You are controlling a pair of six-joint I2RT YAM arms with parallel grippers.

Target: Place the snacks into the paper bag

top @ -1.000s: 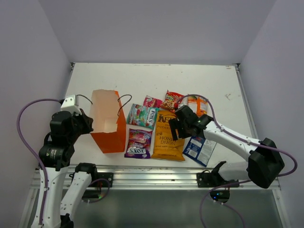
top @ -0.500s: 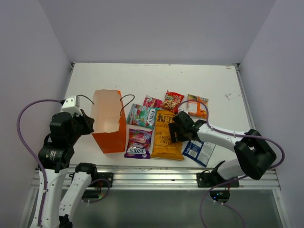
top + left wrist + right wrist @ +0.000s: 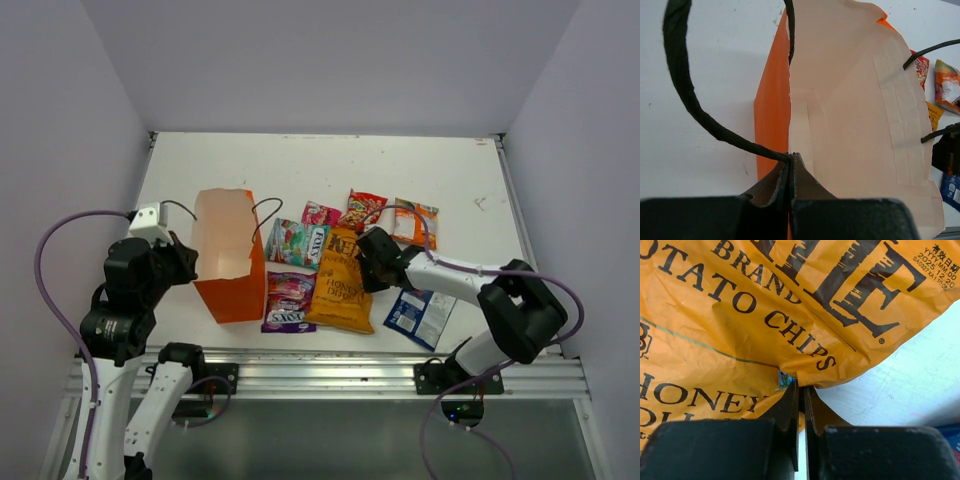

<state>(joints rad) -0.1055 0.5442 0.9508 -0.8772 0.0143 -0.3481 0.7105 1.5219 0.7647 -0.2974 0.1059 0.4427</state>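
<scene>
The orange paper bag stands upright at the left, mouth open, its pale inside showing. My left gripper is shut on the bag's rim where a dark cord handle joins it. My right gripper is shut on the right edge of the large orange-yellow Honey Dijon bag, which lies tilted. Around it lie the teal Fox's packet, the purple Fox's packet, a blue-white packet, and small pink, red and orange packets.
The white table is walled by pale panels on three sides. A metal rail with the arm bases runs along the near edge. Purple cables loop off both arms.
My right gripper came down and leftward onto the Honey Dijon bag and shut on its right edge; the bag has slid and tilted to the left. The left arm and paper bag held still.
</scene>
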